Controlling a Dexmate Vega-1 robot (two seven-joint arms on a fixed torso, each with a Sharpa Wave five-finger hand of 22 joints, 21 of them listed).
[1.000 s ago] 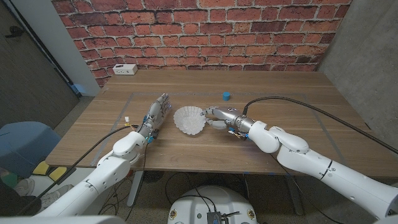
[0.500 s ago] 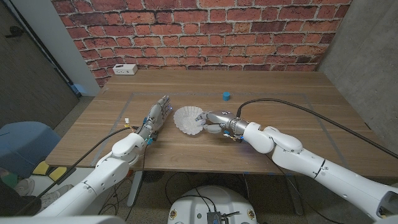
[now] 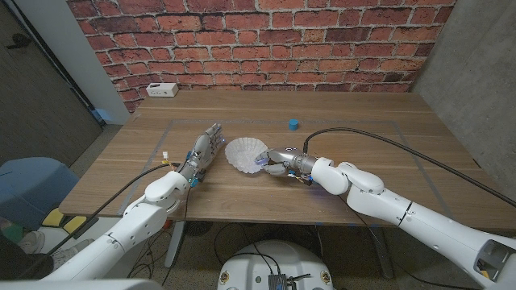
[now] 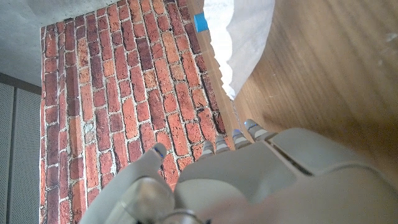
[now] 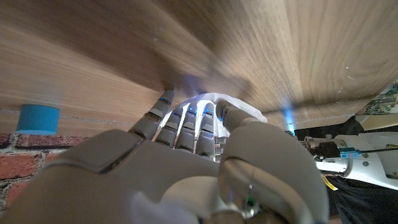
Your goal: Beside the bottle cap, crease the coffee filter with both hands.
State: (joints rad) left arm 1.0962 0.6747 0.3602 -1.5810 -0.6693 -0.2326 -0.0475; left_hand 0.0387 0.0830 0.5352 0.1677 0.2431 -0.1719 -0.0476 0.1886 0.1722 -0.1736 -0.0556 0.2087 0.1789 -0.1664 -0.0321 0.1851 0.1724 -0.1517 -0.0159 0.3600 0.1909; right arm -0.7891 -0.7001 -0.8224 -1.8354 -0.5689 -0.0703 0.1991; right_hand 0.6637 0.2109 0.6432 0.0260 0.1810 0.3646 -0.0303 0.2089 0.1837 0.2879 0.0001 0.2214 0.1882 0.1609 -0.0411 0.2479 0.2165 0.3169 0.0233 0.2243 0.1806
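A white fluted coffee filter (image 3: 244, 153) sits open on the wooden table, left of centre; it also hangs pale in the left wrist view (image 4: 241, 37). The small blue bottle cap (image 3: 293, 123) stands behind it to the right, apart from it. My left hand (image 3: 205, 147) stands just left of the filter with straight, spread fingers, holding nothing. My right hand (image 3: 274, 160) reaches in from the right, its fingertips at the filter's right rim. In the right wrist view that hand (image 5: 186, 162) stretches toward the filter (image 5: 214, 99), and the cap (image 5: 38, 118) shows off to the side.
A small white box (image 3: 163, 89) lies at the table's back left by the brick wall. Black cables run along both arms over the table (image 3: 363, 113). Thin tape lines mark a rectangle on the wood.
My right hand has moved down and its fingertips are still at the filter's right rim. The left hand has barely shifted beside the filter.
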